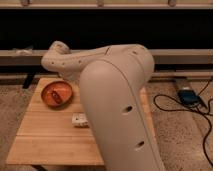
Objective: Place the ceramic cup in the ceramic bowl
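The ceramic bowl (56, 93) is round and orange-terracotta and sits at the far left of the wooden table (47, 142). A darker reddish thing lies inside it. The ceramic cup is not visible. My large white arm (115, 95) fills the middle of the view, and its upper link (62, 59) reaches left above and behind the bowl. My gripper is partly hidden behind the arm, just above and behind the bowl's far rim.
A white oblong bottle (78, 120) lies on the table in front of the bowl, half hidden by the arm. Black cables and a blue box (187, 96) lie on the floor at the right. A pale ledge (180, 55) runs behind the table.
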